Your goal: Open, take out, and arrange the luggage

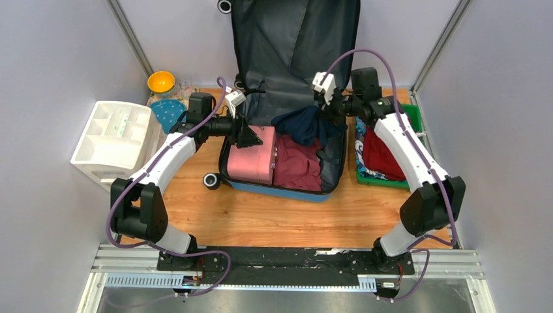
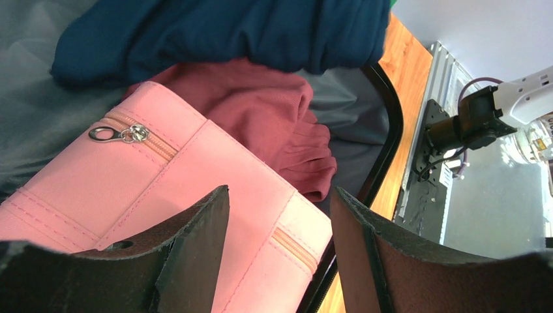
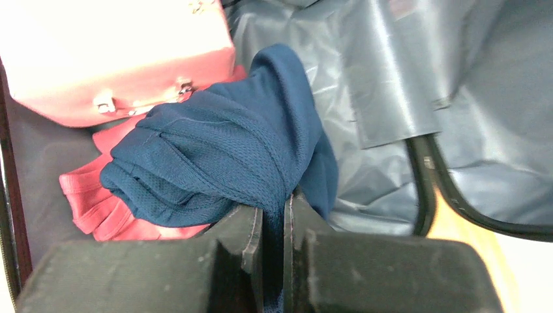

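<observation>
1. At the back centre of the wooden counter (image 1: 274,218), top external view: the luggage (image 1: 280,190), a glossy bright-blue hard-shell suitcase with black trim and dark grey fabric lining, lies open with its lid standing upright against the rear wall. Its base holds a pink rectangular zipped fabric case (image 1: 251,160) on the left, a crumpled maroon garment (image 1: 297,169) beside it, and a navy-blue mesh garment (image 1: 303,124) behind. The left gripper (image 1: 248,135) grips the pink case's far edge. The right gripper (image 1: 328,109) meets the navy garment near the luggage's right rim. A white compartmented plastic organiser (image 1: 114,140) sits to the left of the luggage, and a green plastic tray (image 1: 415,120) holding clothing sits to the right.

2. Left wrist view: the left gripper (image 2: 280,248) is part shut, gripping the edge of the pink case (image 2: 195,176), whose zip pull lies near one corner. The maroon garment (image 2: 261,117) lies just beyond, touching the case, and the navy garment (image 2: 228,32) overlaps it. The black rim of the luggage (image 2: 386,130) separates lining from counter (image 2: 407,65).

3. Right wrist view: the right gripper (image 3: 274,241) is closed to a narrow slit, pinching a fold of the navy garment (image 3: 222,150). The garment is bunched over the maroon garment (image 3: 98,208), near the pink case (image 3: 117,59). The grey lining of the luggage (image 3: 391,78) fills the right side.
</observation>
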